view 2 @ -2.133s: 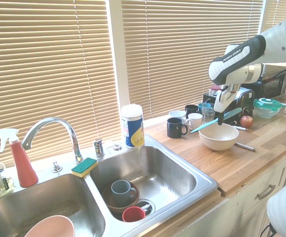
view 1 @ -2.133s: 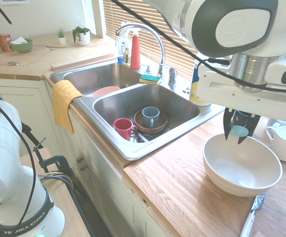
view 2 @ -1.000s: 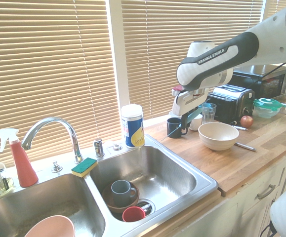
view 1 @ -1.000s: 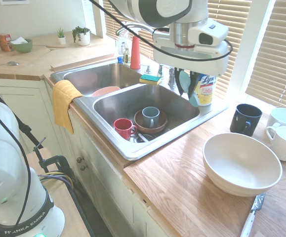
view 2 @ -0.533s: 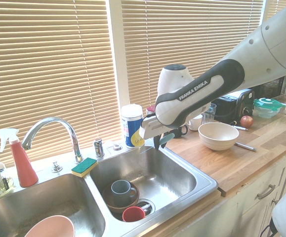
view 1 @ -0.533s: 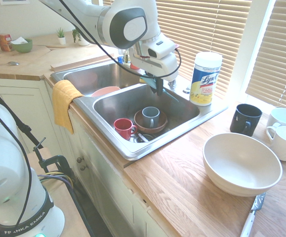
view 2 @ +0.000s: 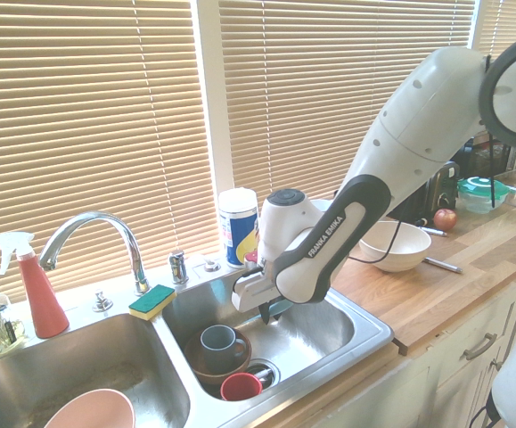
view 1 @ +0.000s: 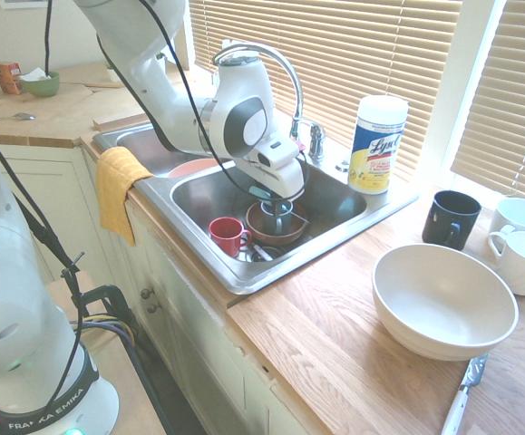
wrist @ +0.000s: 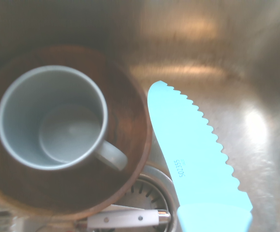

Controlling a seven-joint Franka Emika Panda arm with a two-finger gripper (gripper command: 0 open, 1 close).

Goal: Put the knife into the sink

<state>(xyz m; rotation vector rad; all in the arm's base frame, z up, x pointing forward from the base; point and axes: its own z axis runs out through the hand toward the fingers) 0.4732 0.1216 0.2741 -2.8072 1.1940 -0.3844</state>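
Our gripper (view 2: 266, 312) is lowered into the sink's (view 1: 353, 213) right basin, clamped on the knife (wrist: 198, 164). The blade hangs over the basin floor beside a brown bowl (wrist: 130, 121) holding a grey mug (wrist: 52, 118), near the drain (wrist: 149, 193).

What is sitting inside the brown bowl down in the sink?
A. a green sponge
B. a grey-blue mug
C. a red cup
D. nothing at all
B. The wrist view shows a grey-blue mug standing inside the brown bowl, with the turquoise knife beside it over the sink floor; the red cup stands apart from the bowl.
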